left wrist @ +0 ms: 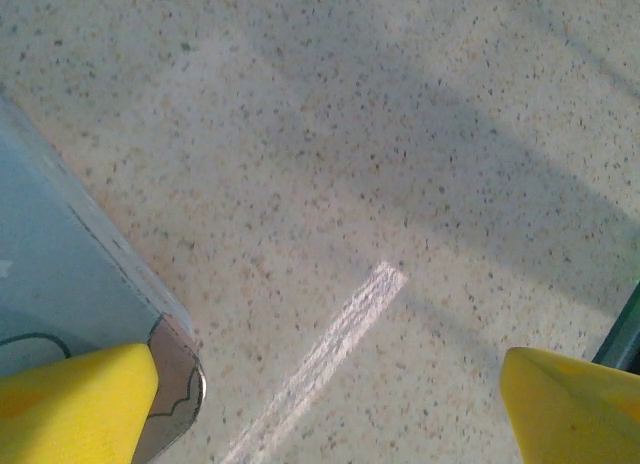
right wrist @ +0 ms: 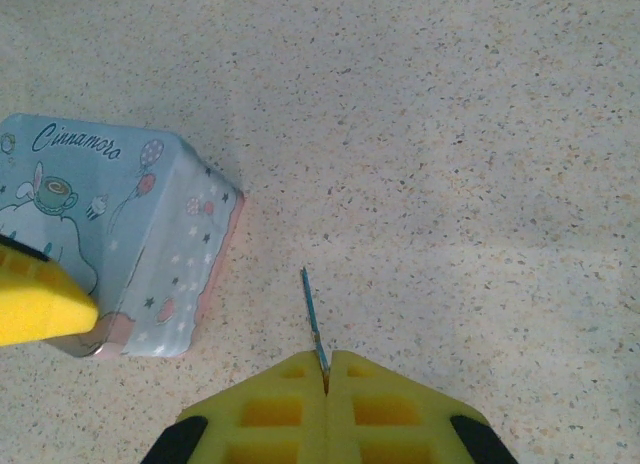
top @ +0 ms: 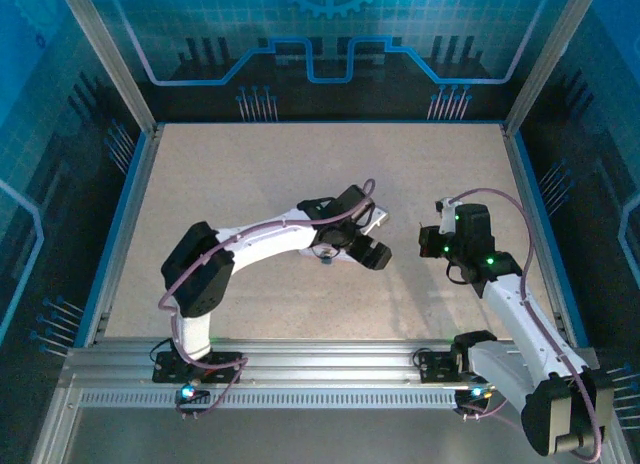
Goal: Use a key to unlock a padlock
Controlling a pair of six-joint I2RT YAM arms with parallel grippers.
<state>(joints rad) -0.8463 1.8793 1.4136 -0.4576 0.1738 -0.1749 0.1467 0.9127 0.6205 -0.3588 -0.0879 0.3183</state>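
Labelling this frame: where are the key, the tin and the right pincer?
key (right wrist: 312, 316), right wrist view, middle of blade.
tin (right wrist: 110, 214), right wrist view, printed top.
right pincer (right wrist: 326, 362), right wrist view, between its tips.

Left pincer (left wrist: 330, 409) spread wide, right pincer (right wrist: 326, 369) clamped tight.

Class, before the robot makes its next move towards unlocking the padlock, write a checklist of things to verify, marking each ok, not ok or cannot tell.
1. The key is clamped in the right pincer, blade pointing forward: ok.
2. The left pincer is open wide: ok.
3. The tin is gripped by the left pincer: not ok; one finger is merely at its corner.
4. The key tip is apart from the tin: ok.
5. The padlock keyhole is facing the key: cannot tell.
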